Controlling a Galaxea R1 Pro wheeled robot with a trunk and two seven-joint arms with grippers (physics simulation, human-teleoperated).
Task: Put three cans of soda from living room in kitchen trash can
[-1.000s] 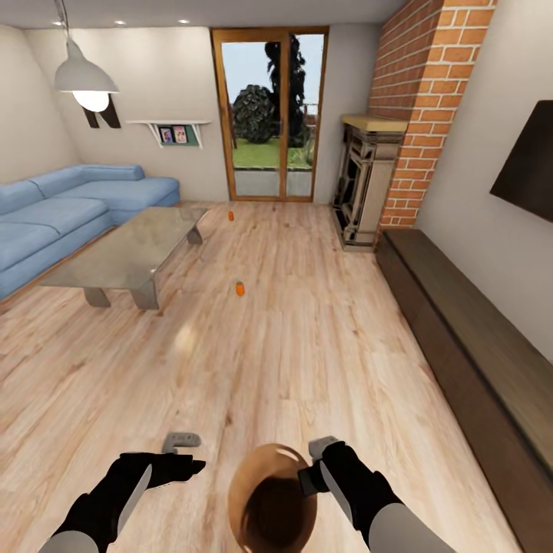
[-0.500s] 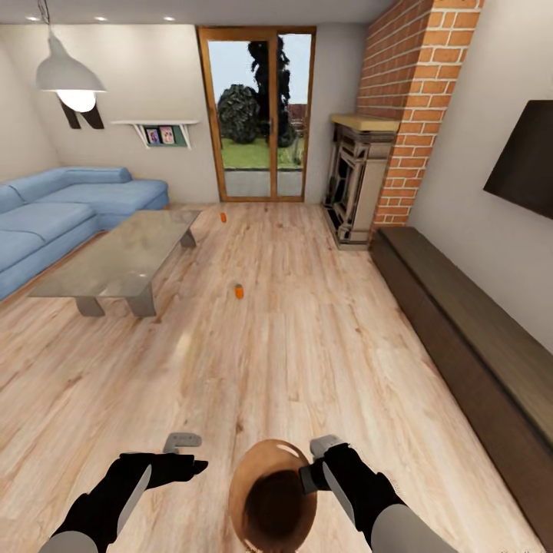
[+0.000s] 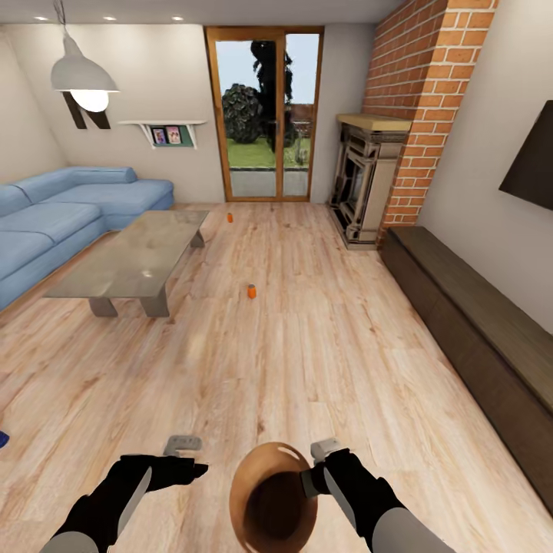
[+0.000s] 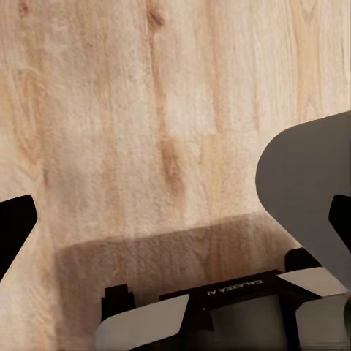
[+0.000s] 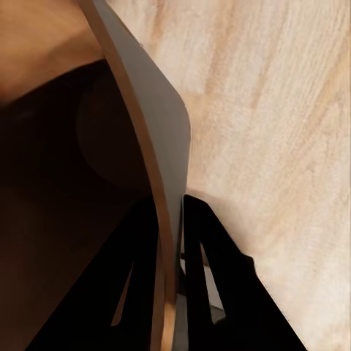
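Two orange cans of soda stand on the living room's wood floor: one [image 3: 251,291] near the corner of the glass coffee table, another [image 3: 230,217] farther off by the glass doors. The copper-brown tash can [image 3: 273,495] hangs close below my head, tilted with its dark inside showing. My right gripper [image 3: 311,470] is shut on its rim; in the right wrist view the two black fingers [image 5: 146,278] pinch the thin rim [image 5: 162,168]. My left gripper [image 3: 184,455] stays open beside the bin, with bare floor between its fingers [image 4: 14,234].
A blue corner sofa [image 3: 69,211] and the glass coffee table [image 3: 130,257] stand at the left. The brick fireplace [image 3: 365,184] and a long low dark cabinet [image 3: 476,338] line the right wall. Wood-framed glass doors [image 3: 265,115] are straight ahead.
The whole view has shifted a little, so the camera moved; the near can now shows slightly more to the right. Both grippers and the bin keep their pose.
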